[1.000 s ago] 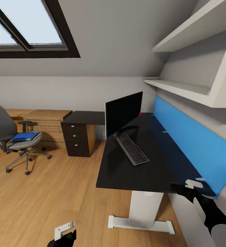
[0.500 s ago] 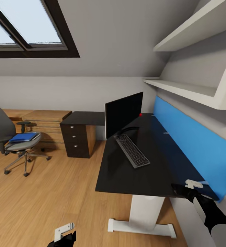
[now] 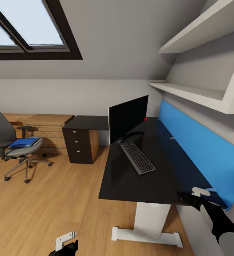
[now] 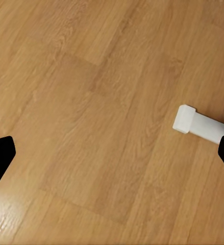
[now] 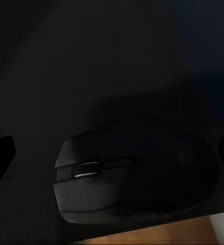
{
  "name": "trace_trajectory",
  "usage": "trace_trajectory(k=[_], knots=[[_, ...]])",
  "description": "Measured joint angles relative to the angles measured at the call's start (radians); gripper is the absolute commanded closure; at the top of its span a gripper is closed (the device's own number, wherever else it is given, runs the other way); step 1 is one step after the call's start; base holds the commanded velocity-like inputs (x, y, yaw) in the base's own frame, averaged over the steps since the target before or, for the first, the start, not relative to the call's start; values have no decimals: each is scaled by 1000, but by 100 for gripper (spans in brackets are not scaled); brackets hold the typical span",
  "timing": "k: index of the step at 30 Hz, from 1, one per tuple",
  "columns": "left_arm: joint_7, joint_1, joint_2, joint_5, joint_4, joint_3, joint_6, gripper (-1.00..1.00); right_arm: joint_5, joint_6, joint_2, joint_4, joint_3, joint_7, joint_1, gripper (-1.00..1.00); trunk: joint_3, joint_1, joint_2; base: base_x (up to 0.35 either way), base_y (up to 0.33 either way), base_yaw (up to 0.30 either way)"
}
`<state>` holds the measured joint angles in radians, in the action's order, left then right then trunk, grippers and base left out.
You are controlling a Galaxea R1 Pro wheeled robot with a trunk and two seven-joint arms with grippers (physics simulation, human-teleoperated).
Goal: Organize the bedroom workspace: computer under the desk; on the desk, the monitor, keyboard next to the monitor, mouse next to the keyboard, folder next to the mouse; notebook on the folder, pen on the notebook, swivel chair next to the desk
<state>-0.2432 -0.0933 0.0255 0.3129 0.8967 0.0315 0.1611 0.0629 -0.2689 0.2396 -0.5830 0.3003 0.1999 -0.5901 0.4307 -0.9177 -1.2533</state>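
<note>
- Head view: the monitor (image 3: 128,118) stands on the black counter (image 3: 131,177), with the keyboard (image 3: 137,155) lying just in front of its base, running toward the near edge.
- The right end effector (image 3: 197,193) hovers over the counter's near right corner, beside the blue panel (image 3: 198,153), well apart from the keyboard. How far its fingers are spread cannot be told here.
- The left end effector (image 3: 65,241) hangs low over the wood floor (image 3: 42,206), off the counter's near left side. Its spread cannot be told here either.
- The chair (image 3: 14,144) stands far to the left by the low wood cabinets (image 3: 47,126), well apart from both end effectors. The blue folder (image 3: 24,142) lies on its seat.
- The black drawer unit (image 3: 78,145) sits under the counter's far wing.
- Left wrist view: the left end effector (image 4: 112,153) is spread wide and holds nothing. Between its fingertips lies bare floor and the end of the counter's white foot (image 4: 201,124).
- Right wrist view: the right end effector (image 5: 112,153) is spread wide and empty. A dark mouse (image 5: 132,178) rests on the counter at its near edge, directly between the fingertips, with a strip of floor showing past the edge.
</note>
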Motion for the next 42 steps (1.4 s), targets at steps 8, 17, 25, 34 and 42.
trace_trajectory(k=[8, 17, 25, 34, 42], knots=[[0, 0, 2, -1, 0, 2, 0, -100, -3, -20, 0, 0, 0, -3, -1, -100, 0, 0, 0, 0, 0, 0], [-1, 0, 3, -1, 0, 5, 0, -100, -4, -21, 0, 0, 0, -26, -2, -100, 0, 0, 0, 0, 0, 0], [1, 0, 3, -1, 0, 5, 0, -100, -4, -21, 0, 0, 0, -36, -2, -100, 0, 0, 0, 0, 0, 0], [0, 0, 3, -1, 0, 6, 1, -100, -4, -21, 0, 0, 0, -37, -2, -100, 3, -4, -7, 0, 0, 0], [0, 0, 3, -1, 0, 4, 1, -100, -4, -21, 0, -1, 0, -37, -2, -100, 13, -15, -28, 0, 0, 0]])
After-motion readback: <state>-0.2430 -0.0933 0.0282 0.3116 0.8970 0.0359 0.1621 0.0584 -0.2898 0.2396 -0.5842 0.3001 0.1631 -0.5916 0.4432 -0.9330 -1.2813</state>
